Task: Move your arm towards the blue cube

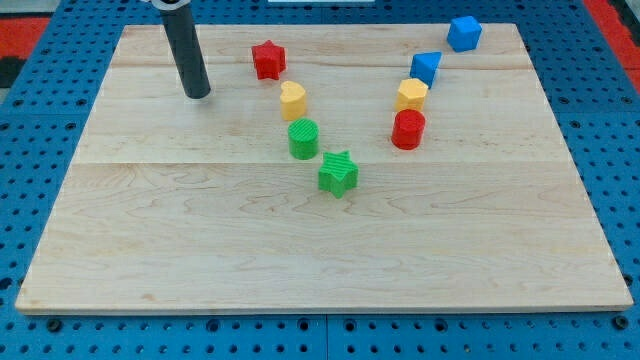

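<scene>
The blue cube (464, 33) sits at the board's top right corner area. A second blue block (426, 67), wedge-like, lies just below and left of it. My tip (197, 94) rests on the board at the upper left, far to the left of the blue cube. The red star (268, 59) is the nearest block, to the right of my tip and slightly above it.
A yellow heart-like block (292, 99), a green cylinder (303, 138) and a green star (338, 173) run down the middle. A yellow block (411, 95) and a red cylinder (408, 129) stand below the blue wedge. The wooden board (200, 250) lies on blue pegboard.
</scene>
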Robot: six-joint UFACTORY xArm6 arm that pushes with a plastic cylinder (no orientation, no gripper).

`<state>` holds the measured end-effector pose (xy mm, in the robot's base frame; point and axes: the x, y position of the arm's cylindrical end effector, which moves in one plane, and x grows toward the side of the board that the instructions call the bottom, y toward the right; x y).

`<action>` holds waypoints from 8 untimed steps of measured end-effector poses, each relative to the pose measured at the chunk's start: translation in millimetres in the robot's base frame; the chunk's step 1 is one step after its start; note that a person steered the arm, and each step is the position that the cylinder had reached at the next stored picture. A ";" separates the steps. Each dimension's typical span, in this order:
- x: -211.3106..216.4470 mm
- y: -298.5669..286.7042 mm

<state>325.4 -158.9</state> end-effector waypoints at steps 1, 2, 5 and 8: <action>-18.3 14.3; -24.4 41.7; -40.5 191.4; -58.1 202.2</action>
<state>267.3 43.3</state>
